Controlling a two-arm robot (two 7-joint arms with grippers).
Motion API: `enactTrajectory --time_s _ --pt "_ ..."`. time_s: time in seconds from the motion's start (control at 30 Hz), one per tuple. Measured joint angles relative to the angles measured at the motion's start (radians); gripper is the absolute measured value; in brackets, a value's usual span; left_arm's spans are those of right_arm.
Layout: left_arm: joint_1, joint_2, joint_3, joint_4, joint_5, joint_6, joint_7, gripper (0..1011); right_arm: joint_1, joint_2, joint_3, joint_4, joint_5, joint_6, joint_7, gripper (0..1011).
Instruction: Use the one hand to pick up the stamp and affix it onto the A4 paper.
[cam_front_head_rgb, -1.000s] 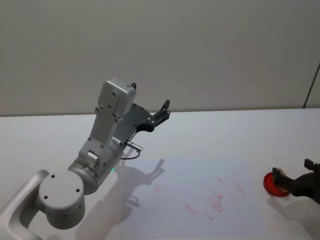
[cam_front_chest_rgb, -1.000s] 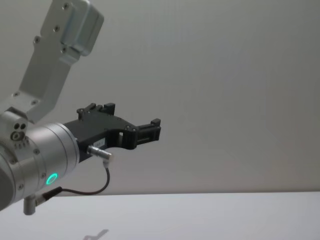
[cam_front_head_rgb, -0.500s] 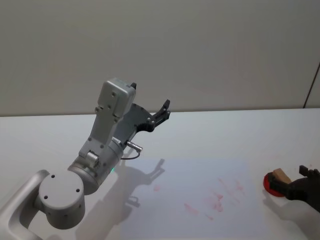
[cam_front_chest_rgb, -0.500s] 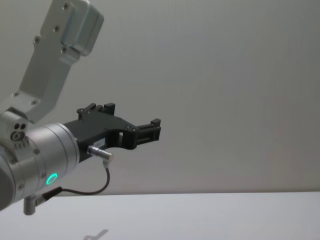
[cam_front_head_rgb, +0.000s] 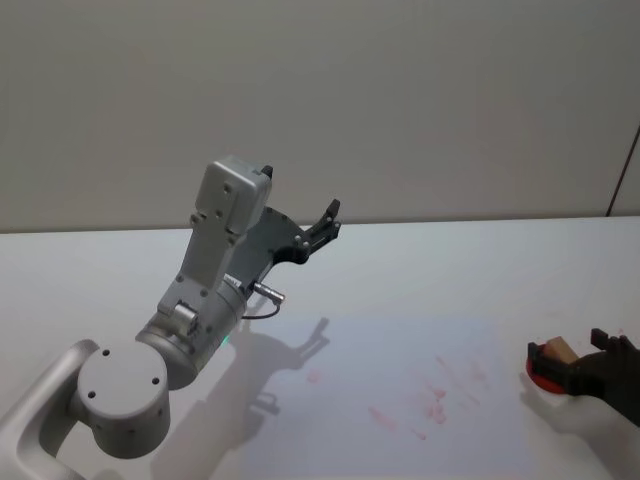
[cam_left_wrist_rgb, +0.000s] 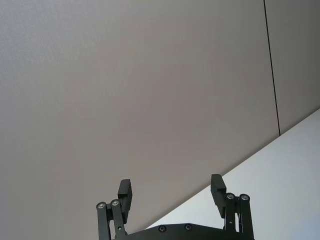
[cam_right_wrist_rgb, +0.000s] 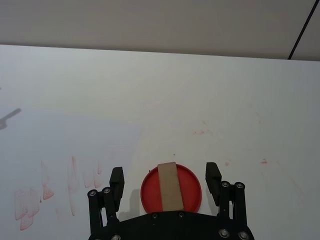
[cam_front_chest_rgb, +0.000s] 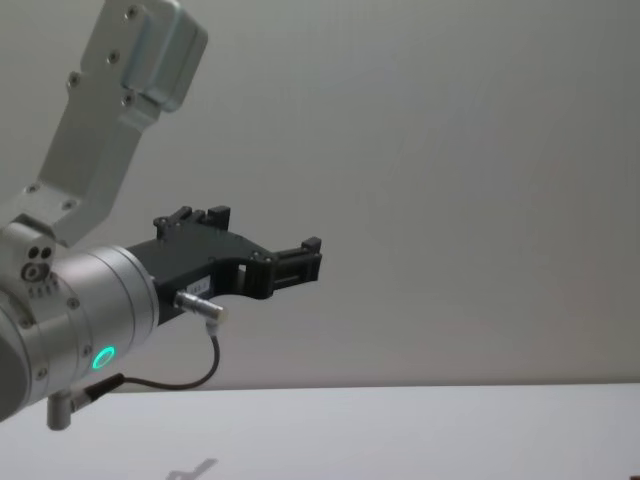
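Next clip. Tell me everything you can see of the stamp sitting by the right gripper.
The stamp is a round red disc, plastic by the look, with a tan rectangular piece, like wood or card, across its top. It rests flat on the white table, just off the right edge of the A4 paper, which bears faint red marks. The right gripper is open, one finger on each side of it, neither touching.

You've got the stamp (cam_right_wrist_rgb: 171, 189) as a red disc with a tan block on top, sitting flat just beside the A4 paper (cam_front_head_rgb: 400, 350), off its right edge. The paper lies flat, smeared with red prints. The right gripper (cam_right_wrist_rgb: 165, 173) has its fingers spread, one on either side of the stamp.
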Motion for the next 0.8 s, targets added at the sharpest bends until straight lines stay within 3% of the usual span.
enactTrajectory --time_s 0.8 --pt "0.000 0.000 0.000 0.000 0.000 0.000 0.000 1001 0.031 -0.019 -0.012 0.033 -0.043 0.024 0.015 1001"
